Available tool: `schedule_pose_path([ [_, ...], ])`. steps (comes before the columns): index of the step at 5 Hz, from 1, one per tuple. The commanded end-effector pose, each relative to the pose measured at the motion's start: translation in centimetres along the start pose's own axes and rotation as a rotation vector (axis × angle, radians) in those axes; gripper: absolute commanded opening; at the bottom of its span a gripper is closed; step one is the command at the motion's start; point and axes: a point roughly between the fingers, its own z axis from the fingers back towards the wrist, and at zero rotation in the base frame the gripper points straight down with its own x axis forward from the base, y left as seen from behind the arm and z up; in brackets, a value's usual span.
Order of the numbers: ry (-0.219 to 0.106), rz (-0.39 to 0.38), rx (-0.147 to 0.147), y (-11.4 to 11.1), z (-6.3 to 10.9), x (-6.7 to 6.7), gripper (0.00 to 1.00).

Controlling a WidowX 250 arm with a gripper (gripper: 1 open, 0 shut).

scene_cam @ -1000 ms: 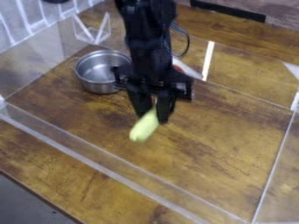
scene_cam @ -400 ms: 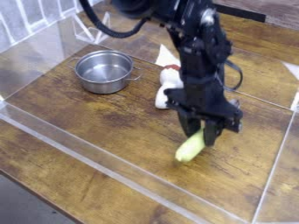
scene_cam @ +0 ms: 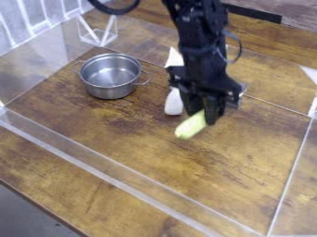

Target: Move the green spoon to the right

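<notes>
Now, grip: gripper (scene_cam: 207, 113) jaws part closed, pinching the spoon's top end so it hangs clear of the wood.
Spoon (scene_cam: 190, 126): right of pot (scene_cam: 109, 74), beside mushroom (scene_cam: 175, 100).

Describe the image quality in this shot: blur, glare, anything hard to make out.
Camera view: low resolution and soft throughout; the gripper and green spoon are smeared, so the finger edges are unclear; white glare streaks run along the clear plastic walls; the steel pot shows bright reflections on its rim; the white mushroom-shaped item is partly hidden behind the arm.
</notes>
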Motion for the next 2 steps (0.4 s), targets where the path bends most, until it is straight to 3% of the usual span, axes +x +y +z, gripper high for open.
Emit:
schedule_pose_path([
  [1, -0.035, -0.019, -0.002, 1.62, 0.93, 0.45, 0.0],
  [2, -0.016, -0.041, -0.012, 2.42, 0.24, 0.07, 0.0],
])
